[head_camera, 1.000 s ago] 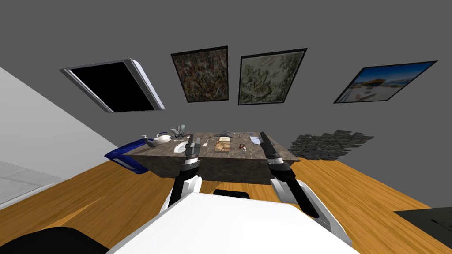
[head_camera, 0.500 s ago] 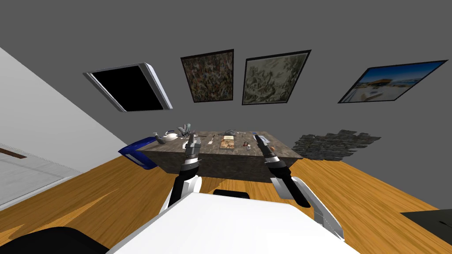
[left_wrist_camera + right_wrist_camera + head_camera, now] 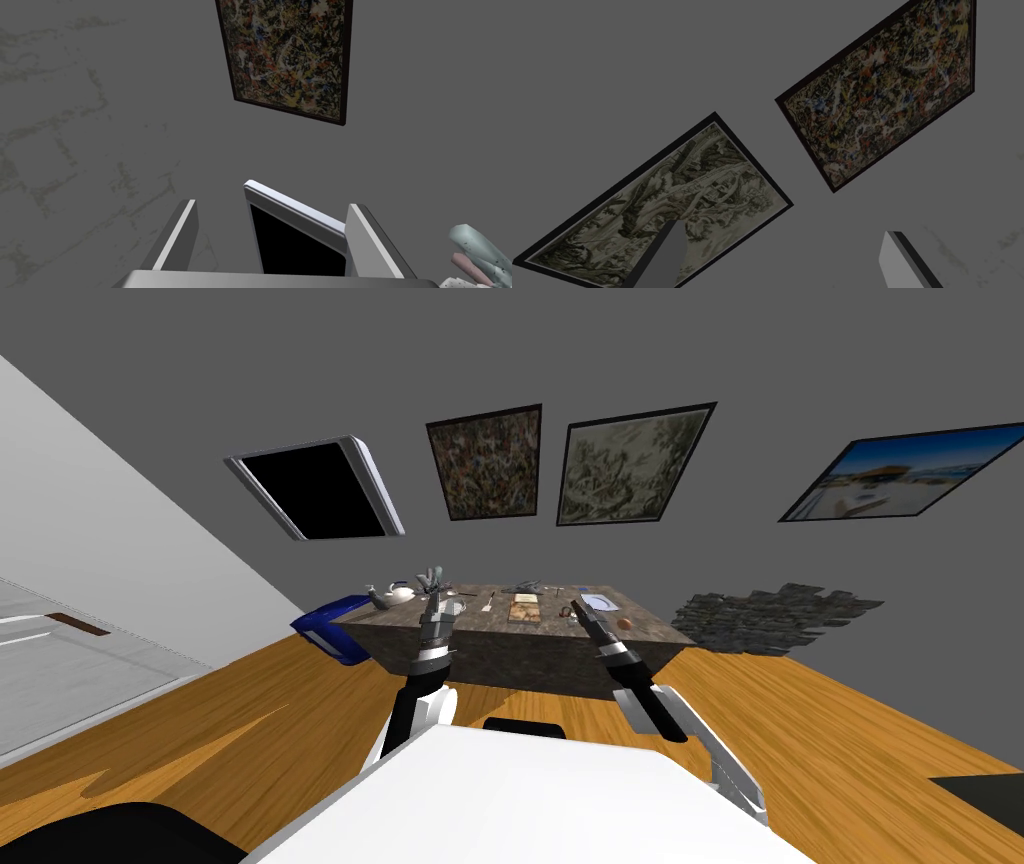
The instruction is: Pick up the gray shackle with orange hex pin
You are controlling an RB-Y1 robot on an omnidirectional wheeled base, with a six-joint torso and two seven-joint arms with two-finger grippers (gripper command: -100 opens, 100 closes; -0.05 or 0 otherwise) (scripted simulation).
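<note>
Both spread and empty, left pincer (image 3: 272, 203) and right pincer (image 3: 782, 228) hover by the tabletop (image 3: 480, 623); shackle (image 3: 566, 610) seemingly near the right.

Both arms reach forward from the body side by side, each white near the shoulder and dark toward the wrist, with a grey band between. The left arm (image 3: 428, 673) runs straight ahead, and the left gripper (image 3: 441, 600) at its end points forward and upward, its two light grey fingers (image 3: 176, 235) standing well apart and gripping nothing. The right arm (image 3: 640, 688) angles inward toward the left one, and the right gripper (image 3: 576, 608) also points forward and upward, its two fingers (image 3: 662, 252) spread wide and gripping nothing.
</note>
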